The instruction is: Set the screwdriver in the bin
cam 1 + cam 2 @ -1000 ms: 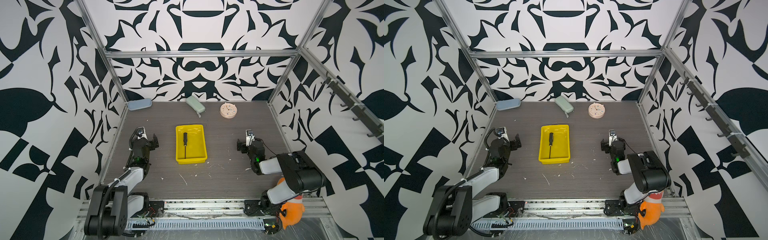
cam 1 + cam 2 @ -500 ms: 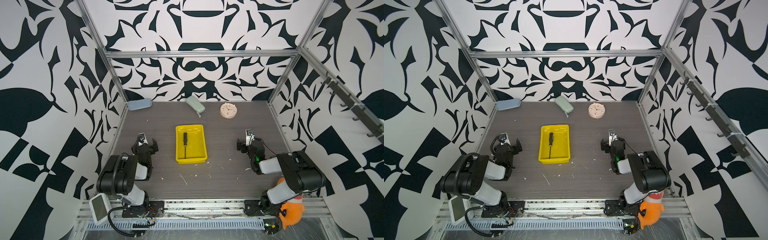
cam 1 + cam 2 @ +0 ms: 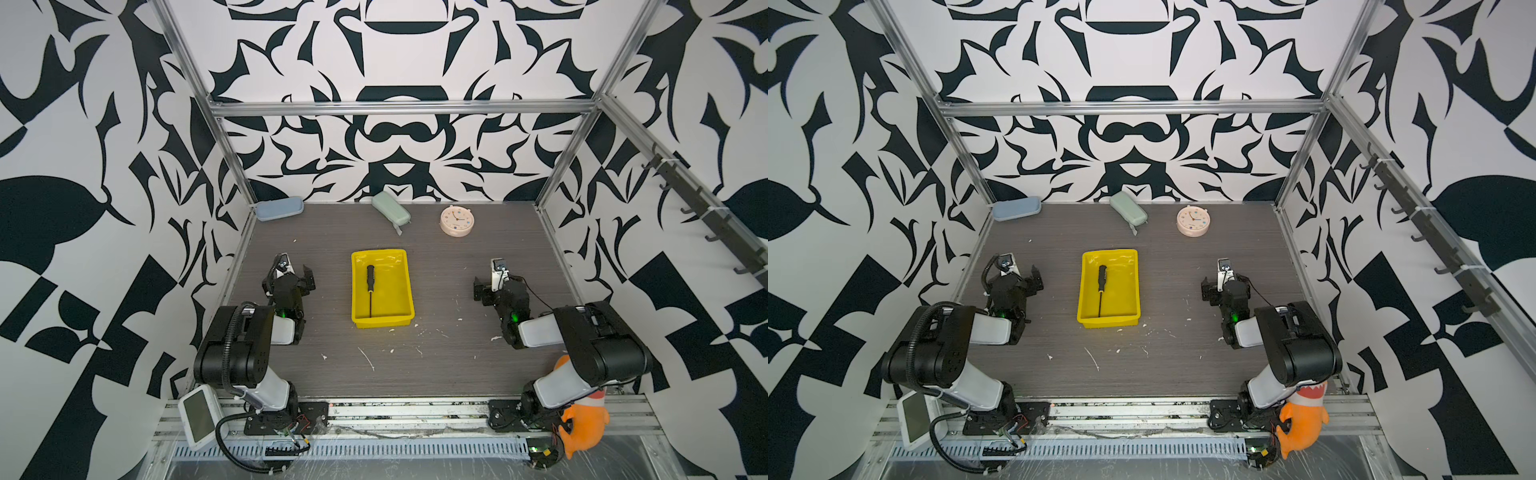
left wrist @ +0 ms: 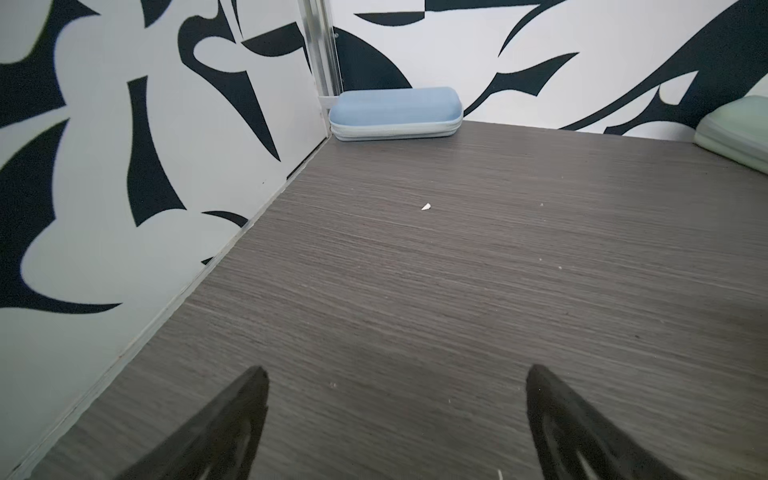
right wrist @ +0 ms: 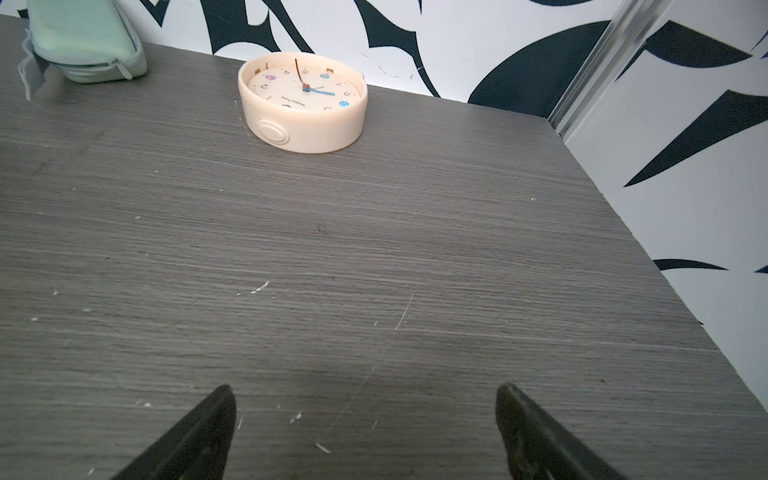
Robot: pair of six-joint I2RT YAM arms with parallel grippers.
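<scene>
Plastic, metal, wood grain
Glossy bright yellow plastic bin [image 3: 392, 291]; black ribbed-handled screwdriver [image 3: 369, 289] with dark metal shaft; matt grey wood-grain tabletop [image 3: 457, 361].

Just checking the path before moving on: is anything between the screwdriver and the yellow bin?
Nothing visible is. The screwdriver already lies inside the bin, handle toward the back wall, shaft toward the front rim.

Lit brightly and evenly from overhead, with only a faint, soft shadow just beside the bin [image 3: 392, 291]. Pale glare across its glossy inside at the far end. Crisp around the bin in both top views; bowed straight lines well away from it, toward the corners.
</scene>
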